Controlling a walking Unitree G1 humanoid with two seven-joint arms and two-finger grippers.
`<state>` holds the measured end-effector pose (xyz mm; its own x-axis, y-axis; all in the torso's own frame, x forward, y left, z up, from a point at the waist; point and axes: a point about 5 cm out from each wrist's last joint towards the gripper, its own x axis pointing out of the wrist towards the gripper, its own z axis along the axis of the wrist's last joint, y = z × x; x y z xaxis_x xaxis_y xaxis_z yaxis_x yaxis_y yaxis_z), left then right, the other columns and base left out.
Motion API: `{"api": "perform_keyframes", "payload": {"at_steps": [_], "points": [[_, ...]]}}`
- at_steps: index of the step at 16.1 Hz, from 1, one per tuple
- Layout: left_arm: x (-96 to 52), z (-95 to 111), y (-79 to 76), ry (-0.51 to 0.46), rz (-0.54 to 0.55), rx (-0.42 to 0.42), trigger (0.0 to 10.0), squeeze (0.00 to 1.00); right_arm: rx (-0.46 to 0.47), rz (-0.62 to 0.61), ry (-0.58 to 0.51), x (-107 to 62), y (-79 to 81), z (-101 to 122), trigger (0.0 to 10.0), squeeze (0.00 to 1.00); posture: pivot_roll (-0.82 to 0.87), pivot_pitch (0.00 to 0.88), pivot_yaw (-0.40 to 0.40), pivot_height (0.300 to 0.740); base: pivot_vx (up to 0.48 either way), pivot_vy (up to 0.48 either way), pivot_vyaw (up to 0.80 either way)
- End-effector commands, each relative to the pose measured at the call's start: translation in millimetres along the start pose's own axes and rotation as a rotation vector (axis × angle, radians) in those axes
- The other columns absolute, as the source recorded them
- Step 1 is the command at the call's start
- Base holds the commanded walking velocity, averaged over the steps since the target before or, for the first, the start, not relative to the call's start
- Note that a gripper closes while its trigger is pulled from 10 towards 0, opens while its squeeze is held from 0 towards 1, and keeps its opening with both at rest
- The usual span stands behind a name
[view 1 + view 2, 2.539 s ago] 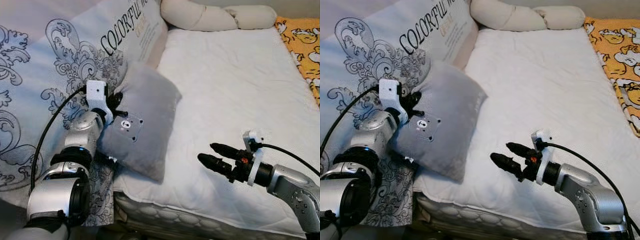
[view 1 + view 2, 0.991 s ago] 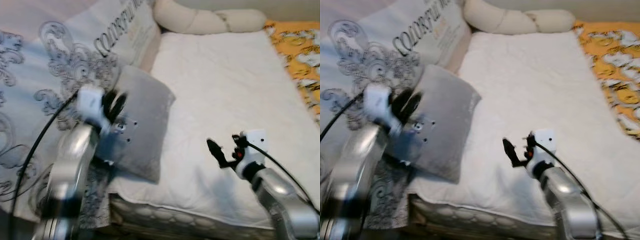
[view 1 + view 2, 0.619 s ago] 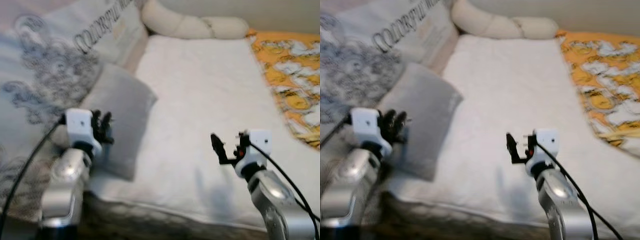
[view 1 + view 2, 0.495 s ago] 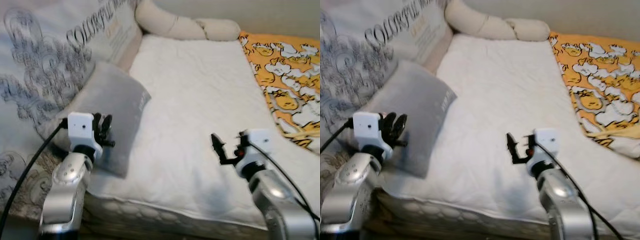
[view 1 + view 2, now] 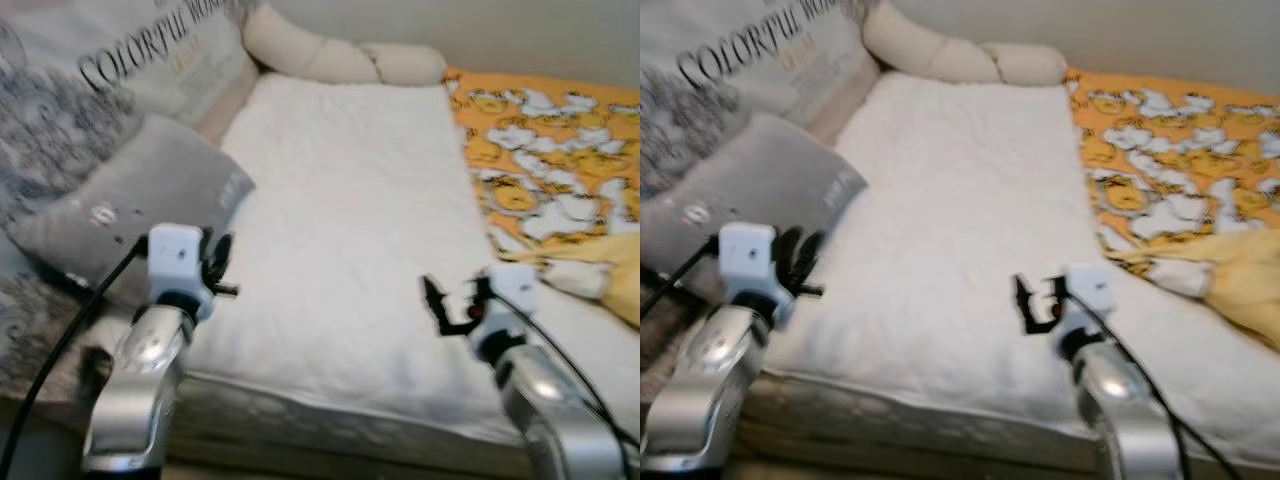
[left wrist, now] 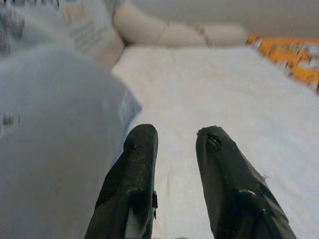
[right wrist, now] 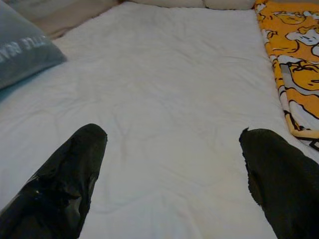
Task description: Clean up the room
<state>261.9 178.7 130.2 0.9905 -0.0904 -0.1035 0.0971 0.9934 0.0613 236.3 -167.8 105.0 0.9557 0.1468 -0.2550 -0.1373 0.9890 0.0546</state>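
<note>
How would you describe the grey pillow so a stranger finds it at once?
Start at the bed with its white cover. On its left edge, below the big printed cushion, lies the grey pillow. It alone is plain grey, with a small label on its corner.

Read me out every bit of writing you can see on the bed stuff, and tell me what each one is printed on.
"COLORFUL WOR…", cut off at the picture edge: big dark letters on the patterned cushion.
Small orange line under it: too blurred to read.
White lettering on the grey pillow: seen reversed, too blurred to read.
Orange cartoon blanket: pictures, no readable words.
</note>
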Motion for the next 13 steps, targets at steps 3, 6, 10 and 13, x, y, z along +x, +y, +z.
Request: {"api": "perform_keyframes", "payload": {"at_steps": [3, 6, 10, 13], "points": [[3.6, 3.7, -9.0, -0.004, -0.024, 0.001, 10.0, 0.00, -0.041, -0.027, -0.011, -0.3, -7.7, 2.5, 10.0, 0.00, -0.02, 0.000, 0.005, 0.740, 0.000, -0.480, 0.00], [4.5, 4.3, -9.8, -0.003, -0.024, 0.000, 10.0, 0.00, -0.042, -0.030, -0.007, -0.4, -8.5, 1.8, 10.0, 0.00, -0.02, 0.000, 0.004, 0.740, 0.000, -0.480, 0.00], [5.8, 4.9, -10.8, -0.003, -0.021, 0.001, 10.0, 0.00, -0.077, -0.059, 0.025, 0.3, -13.1, -1.3, 10.0, 0.00, -0.02, 0.000, 0.004, 0.740, 0.000, -0.480, 0.00], [6.9, 5.5, -11.1, -0.004, -0.026, 0.005, 10.0, 0.00, -0.062, -0.072, 0.023, 0.2, -15.7, -1.6, 10.0, 0.00, -0.02, 0.000, 0.009, 0.740, 0.000, -0.480, 0.00]]}}
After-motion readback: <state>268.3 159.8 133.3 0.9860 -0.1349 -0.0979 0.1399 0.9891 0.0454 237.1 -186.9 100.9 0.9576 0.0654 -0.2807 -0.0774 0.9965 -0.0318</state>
